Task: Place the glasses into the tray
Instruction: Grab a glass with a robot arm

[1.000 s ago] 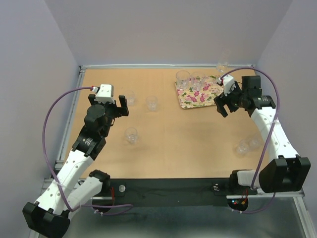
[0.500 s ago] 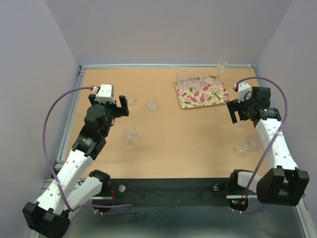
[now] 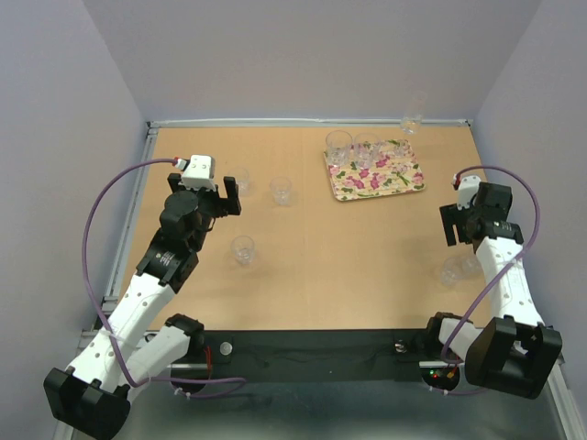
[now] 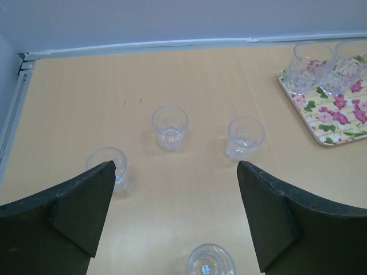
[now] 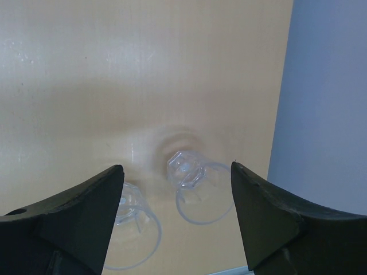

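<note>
I am holding both hands wide and empty. My left hand (image 4: 175, 164) is hovering over four loose glasses (image 4: 170, 126) in the left half of the tabletop (image 3: 348, 247). My right hand (image 5: 176, 166) is hanging just above a pair (image 5: 198, 192) near the lower right edge. The tray (image 3: 390, 183) is sitting at the upper right, with at least two tumblers (image 3: 338, 143) standing on its far left end. A lone glass (image 3: 410, 124) is waiting against the back wall (image 3: 303, 64).

I am judging these as light, rigid, slick and breakable. So I am planning to span the body low across its width and squeeze gently, rather than pinch the thin rim. The pair are sitting touching or nearly so, leaving one finger little room between them, and the outer one is sitting close to the tabletop's right edge. Most of the tray is lying bare, and the middle of the tabletop is giving me an open path to it.
</note>
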`<state>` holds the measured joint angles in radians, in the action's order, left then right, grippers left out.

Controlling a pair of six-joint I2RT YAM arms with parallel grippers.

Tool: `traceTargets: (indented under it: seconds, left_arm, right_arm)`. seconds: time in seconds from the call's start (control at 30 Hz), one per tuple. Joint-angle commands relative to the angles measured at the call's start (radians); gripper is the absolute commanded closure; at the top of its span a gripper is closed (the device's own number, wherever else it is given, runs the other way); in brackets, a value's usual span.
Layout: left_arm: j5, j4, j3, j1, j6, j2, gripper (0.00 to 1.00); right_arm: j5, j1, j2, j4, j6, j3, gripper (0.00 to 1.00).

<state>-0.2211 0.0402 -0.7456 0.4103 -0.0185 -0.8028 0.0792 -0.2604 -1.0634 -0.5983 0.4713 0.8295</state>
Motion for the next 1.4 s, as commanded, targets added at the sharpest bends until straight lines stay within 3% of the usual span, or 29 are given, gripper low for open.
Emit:
traceTargets:
  seconds: [0.0,0.27,0.57,0.8,1.37]
  left_arm:
    - [0.005,0.046,0.014,-0.002,0.005,0.008,0.01]
    - [0.014,0.046,0.012,-0.002,0.003,-0.003,0.01]
    - [0.012,0.046,0.012,-0.002,0.003,-0.006,0.01]
    - [0.014,0.046,0.011,-0.002,0.003,-0.007,0.01]
    - [0.014,0.046,0.012,-0.002,0.003,-0.003,0.01]
  right_arm:
    - [0.033,-0.020,0.031,0.046,0.026,-0.030,0.22]
    - [0.001,-0.099,0.033,0.055,0.027,-0.066,0.46]
    - [-0.022,-0.109,0.036,0.055,-0.002,-0.105,0.66]
    - [-0.036,-0.109,0.028,0.055,-0.011,-0.130,0.70]
    - [0.011,-0.112,0.059,0.054,-0.008,-0.174,0.69]
